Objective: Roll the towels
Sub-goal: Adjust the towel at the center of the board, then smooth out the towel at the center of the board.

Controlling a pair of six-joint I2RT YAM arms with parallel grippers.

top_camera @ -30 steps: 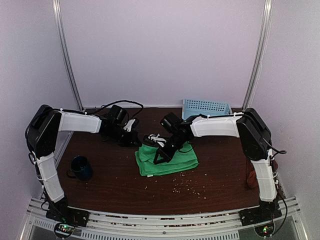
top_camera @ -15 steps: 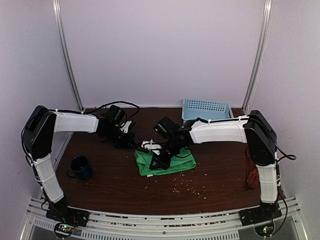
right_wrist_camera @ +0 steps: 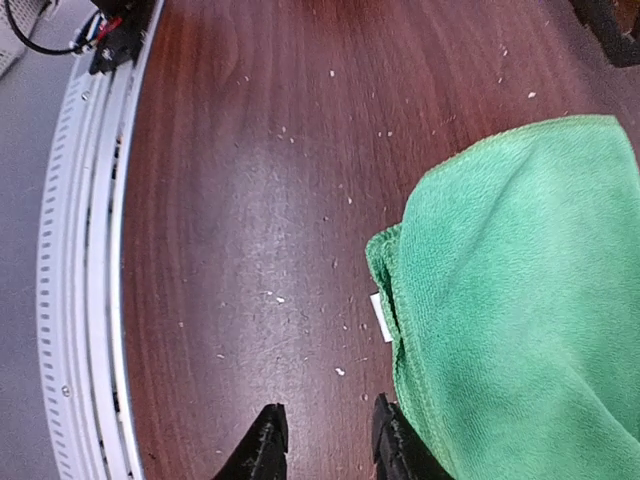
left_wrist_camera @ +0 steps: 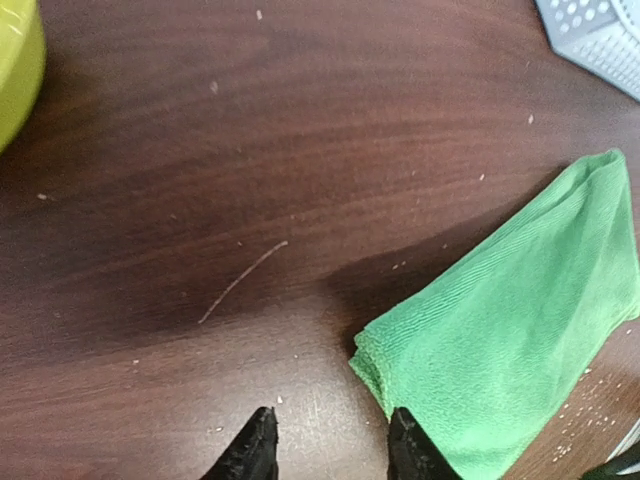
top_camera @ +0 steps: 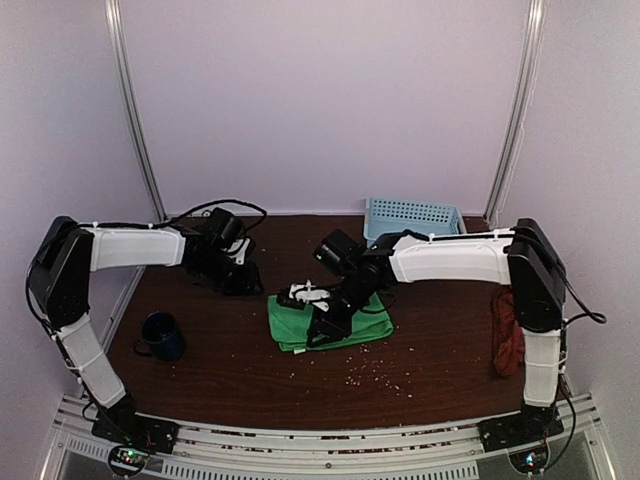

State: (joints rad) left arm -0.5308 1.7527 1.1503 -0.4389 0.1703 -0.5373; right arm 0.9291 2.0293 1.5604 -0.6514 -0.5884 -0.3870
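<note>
Green towel is lying flat and folded on the counter, and it is not showing any rolled part yet. The right claw has been travelling across this towel during the last second, from above its middle toward its near corner, and now it is hovering low there, with the hem of the cloth just beside one fingertip. Its jaws are standing a little apart and only bare wood is showing between them. The left claw has been pulling slightly away from the cloth; it is also standing apart and gripping nothing, and another corner of the green towel is lying just beside its fingertip. The towel itself is not seeming to have shifted. I am judging that both arms are lining up on corners of one edge, so the rolling is only about to begin. The rust towel is hanging far from both claws, at the counter's edge behind the right arm, and is waiting untouched. Some crumbs are lying on the wood beyond the right claw, and the cloth may be picking them up when it is turning.
</note>
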